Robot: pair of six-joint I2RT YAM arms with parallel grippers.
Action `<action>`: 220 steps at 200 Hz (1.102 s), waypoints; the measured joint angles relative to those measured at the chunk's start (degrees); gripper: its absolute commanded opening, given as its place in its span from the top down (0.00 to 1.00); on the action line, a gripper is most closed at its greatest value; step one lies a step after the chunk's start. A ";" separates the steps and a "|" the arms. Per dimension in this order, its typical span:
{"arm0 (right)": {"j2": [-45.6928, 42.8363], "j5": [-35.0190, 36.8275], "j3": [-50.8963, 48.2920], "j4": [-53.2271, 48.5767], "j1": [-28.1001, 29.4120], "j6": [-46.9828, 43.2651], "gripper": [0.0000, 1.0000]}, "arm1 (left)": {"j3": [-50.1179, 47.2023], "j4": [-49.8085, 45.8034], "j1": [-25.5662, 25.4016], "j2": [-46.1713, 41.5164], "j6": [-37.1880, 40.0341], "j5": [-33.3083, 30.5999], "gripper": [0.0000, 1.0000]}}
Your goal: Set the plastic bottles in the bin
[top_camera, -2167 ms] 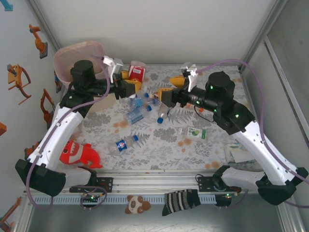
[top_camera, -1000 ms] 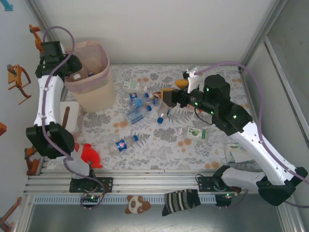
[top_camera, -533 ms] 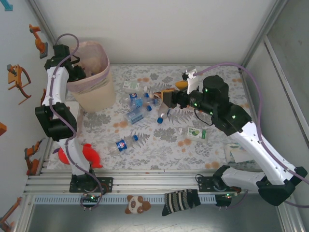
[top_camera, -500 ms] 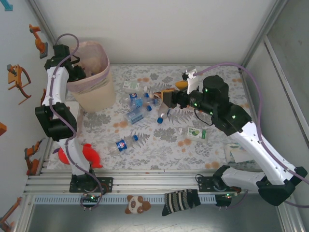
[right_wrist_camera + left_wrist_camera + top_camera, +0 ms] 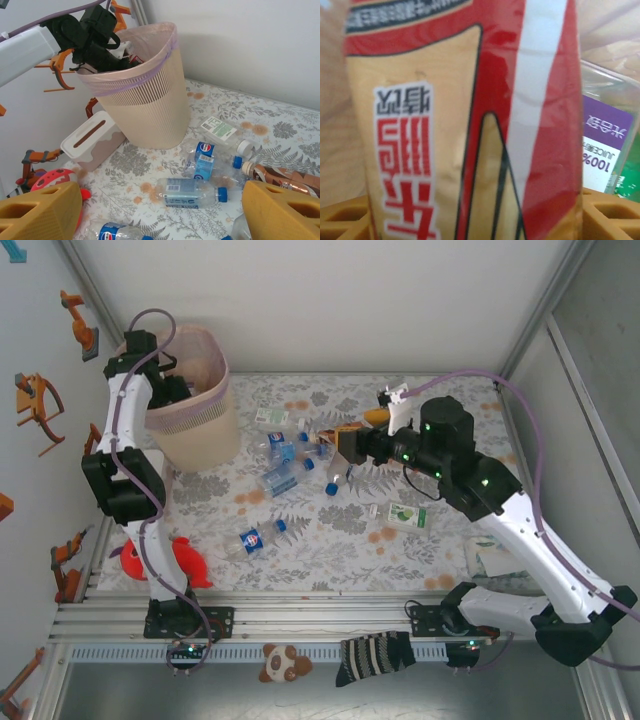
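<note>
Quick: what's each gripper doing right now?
Left gripper: at the bin mouth, red-labelled bottle between its jaws; clamped or loose cannot be told.
Right gripper: open, empty.

Between the ochre fingers [image 5: 342,220] of the left gripper [image 5: 475,220], a bottle [image 5: 460,125] has a red and tan label with a white stripe. Ahead of the right gripper [image 5: 162,190] and its ochre fingers [image 5: 40,207], clear bottles [image 5: 185,192] carry blue labels and caps on a grey leaf-print cloth [image 5: 280,130] blotched orange. Beyond them, the ribbed beige bin [image 5: 150,105] has a pink liner [image 5: 167,37].
</note>
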 measured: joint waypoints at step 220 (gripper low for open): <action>-1.09 1.11 -1.07 -0.35 0.00 -0.24 0.18 | -21.07 5.14 -5.73 -36.57 26.86 31.78 0.30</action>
